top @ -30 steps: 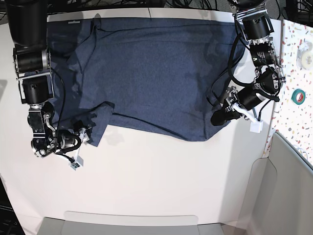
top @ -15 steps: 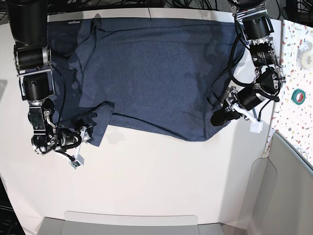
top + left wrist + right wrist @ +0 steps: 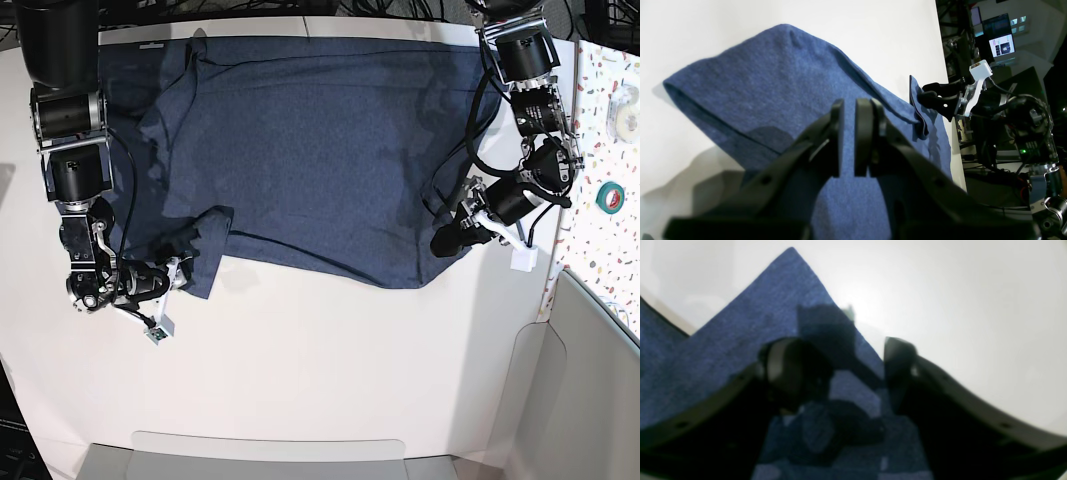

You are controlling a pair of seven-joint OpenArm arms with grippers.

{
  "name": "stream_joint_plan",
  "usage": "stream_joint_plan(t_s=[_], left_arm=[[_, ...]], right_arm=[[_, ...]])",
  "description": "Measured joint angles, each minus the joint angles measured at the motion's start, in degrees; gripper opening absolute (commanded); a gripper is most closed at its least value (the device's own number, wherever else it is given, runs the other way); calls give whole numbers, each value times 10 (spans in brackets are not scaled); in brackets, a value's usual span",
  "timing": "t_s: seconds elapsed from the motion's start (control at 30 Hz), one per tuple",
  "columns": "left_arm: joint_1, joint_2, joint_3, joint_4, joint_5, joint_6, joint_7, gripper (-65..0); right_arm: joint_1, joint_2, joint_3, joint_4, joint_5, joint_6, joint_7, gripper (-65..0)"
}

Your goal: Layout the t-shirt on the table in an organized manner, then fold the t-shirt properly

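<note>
The t-shirt (image 3: pixel 300 150) lies spread across the upper half of the table (image 3: pixel 330 370) in the base view, its blank side up, with 1 sleeve bunched at lower left and the hem corner lying at right. At the right of the frame the left gripper (image 3: pixel 447 240) hovers above that hem corner, its jaws nearly closed and empty with blue cloth below them in the left wrist view. At lower left the right gripper (image 3: pixel 172 274) straddles the sleeve tip, its jaws partly apart around the fabric in the right wrist view; whether they have bitten yet cannot be told. The work appears to be at the laying-out stage, not yet the folding: the body is mostly flat but the lower edge runs crooked and the sleeve is creased. The next move likely calls for a firm hold on both corners, then pulling them apart and downward to flatten the cloth
</note>
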Motion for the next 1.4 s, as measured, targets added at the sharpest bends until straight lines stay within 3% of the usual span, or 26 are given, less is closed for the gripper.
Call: stream_joint_plan(t_s=[0.1,0.23,0.53,0.7,0.87,1.03,1.13,1.2,1.4], left_arm=[[0,0,0,0,0,0,0,-587],[0,0,0,0,0,0,0,-587],[0,-1,0,0,0,0,0,-587],[0,-26,2,0,0,0,-8,-586],[-24,-47,4,0,3,0,-4,-584],[-25,-64,3,-3,1,2,-9,-472],[-26,-68,3,-35,1,52,-12,-405],[-27,-70,3,-65,0,67,-18,-396],[-26,-72,4,-134,2,69,-56,-395]], right_arm=[[-2,-6,0,0,-2,-1,3,-521],[-5,-8,0,0,3,-2,8,-589],[-19,-8,5,32,7,-1,10,-593],[-36,-6,0,85,3,1,-18,-593],[-61,-10,84,105,5,8,-34,-593],[-63,-2,130,104,-9,8,-47,-593],[-61,-3,135,104,-8,8,-47,-593],[-59,-5,136,104,-8,8,-47,-593],[-59,0,137,104,-7,8,-47,-593]])
